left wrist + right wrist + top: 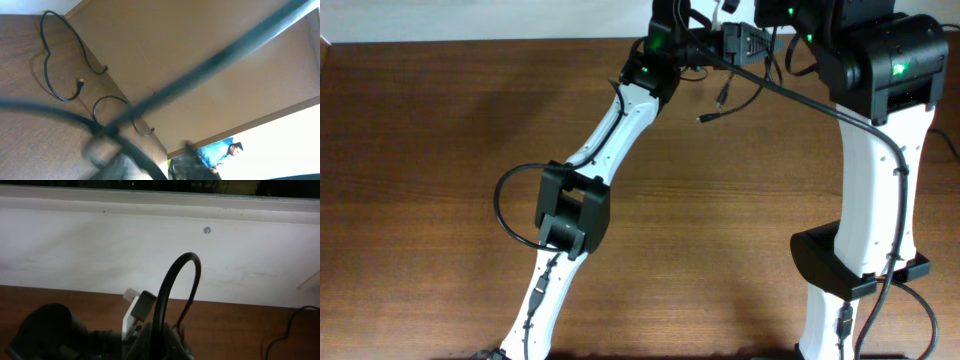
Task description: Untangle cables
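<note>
**Cables point(718, 100) up at the far edge, grippers right on top of them**

Overhead: both arms reach to the far edge of the table point(440, 150). The left gripper point(685, 42) sits there, and the right gripper is out of frame. The left one is dark and crowded against the frame edge, so I honestly can't tell if either one is clenched or released. Thin cords hang just below the left one. Two plug ends point(722, 100) lie on the wood just on the near side of the left gripper. A thicker black wire point(820, 105) runs from that spot off along the right arm.

Left wrist: super blurry. A fat cord point(215, 60) slashes across right in front of the lens. Another sweeps in from the left, and they cross low at left-centre. The fingers aren't readable, so no call on the grip here either. Further back on the table, two thin cables lie loose, apart from the gripper. One is a wavy loop point(50, 60) with a small plug, and the other is a smaller curl point(112, 102) near it.

Right wrist: a dark loop point(177, 280) arches up out of the gripper's dark mass at the bottom. A white plug point(131, 314) sits just beside it on the left. Can't see whether the fingers pinch it. Another thin cord point(292, 325) curls on the table at far right, well apart. There's a white wall point(100, 250) behind.
</note>
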Robot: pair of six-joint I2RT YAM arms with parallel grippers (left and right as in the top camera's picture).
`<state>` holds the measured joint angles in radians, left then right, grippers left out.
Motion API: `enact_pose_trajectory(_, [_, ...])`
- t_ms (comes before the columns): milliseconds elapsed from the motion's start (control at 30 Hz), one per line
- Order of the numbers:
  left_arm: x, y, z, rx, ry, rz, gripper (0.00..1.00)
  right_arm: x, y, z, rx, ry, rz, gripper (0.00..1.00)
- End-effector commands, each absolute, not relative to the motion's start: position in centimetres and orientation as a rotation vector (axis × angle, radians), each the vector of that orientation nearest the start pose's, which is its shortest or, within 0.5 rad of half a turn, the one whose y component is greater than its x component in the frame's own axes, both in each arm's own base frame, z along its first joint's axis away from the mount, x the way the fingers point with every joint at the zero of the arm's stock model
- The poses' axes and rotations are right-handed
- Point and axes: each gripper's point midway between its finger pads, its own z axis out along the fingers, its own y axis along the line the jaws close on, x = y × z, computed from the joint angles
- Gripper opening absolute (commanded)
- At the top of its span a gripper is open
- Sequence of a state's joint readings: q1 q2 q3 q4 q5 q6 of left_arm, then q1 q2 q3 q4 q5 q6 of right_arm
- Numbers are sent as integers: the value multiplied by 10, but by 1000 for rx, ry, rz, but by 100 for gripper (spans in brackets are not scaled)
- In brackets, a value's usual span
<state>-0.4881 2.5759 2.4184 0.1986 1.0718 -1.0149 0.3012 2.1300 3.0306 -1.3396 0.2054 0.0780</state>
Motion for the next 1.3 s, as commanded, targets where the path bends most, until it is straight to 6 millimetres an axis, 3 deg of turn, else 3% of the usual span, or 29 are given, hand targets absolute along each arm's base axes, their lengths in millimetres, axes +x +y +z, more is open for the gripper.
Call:
enact_pose_trajectory(0, [506,-440,274,558,1866,-1885,1,463,107,478,-86,1965,36,4])
enact_pose_trajectory(167, [507,-439,274,556,1866,-1884,0,463,102,479,-85,1962,5,4])
enact_pose_trajectory(367, [520,-410,274,560,1869,-1885,0,466,76,482,1,1949,-100,4])
enact_pose_trajectory(500, [534,-382,271,525,1900,-1896,0,471,50,483,78,1942,-118,4])
enact_pose_trajectory(633, [545,-352,266,495,1934,-1905,0,475,7,486,224,1918,-132,4])
enact_pose_trajectory(967, [546,-307,265,531,1966,-1970,0,466,-93,481,441,1908,-203,4])
enact_pose_trajectory(1100, [542,-300,266,550,1978,-2001,0,464,-104,480,452,1910,-193,4])
enact_pose_trajectory(1267, [522,-309,278,657,1969,-2045,0,469,-117,474,474,1915,-213,4])
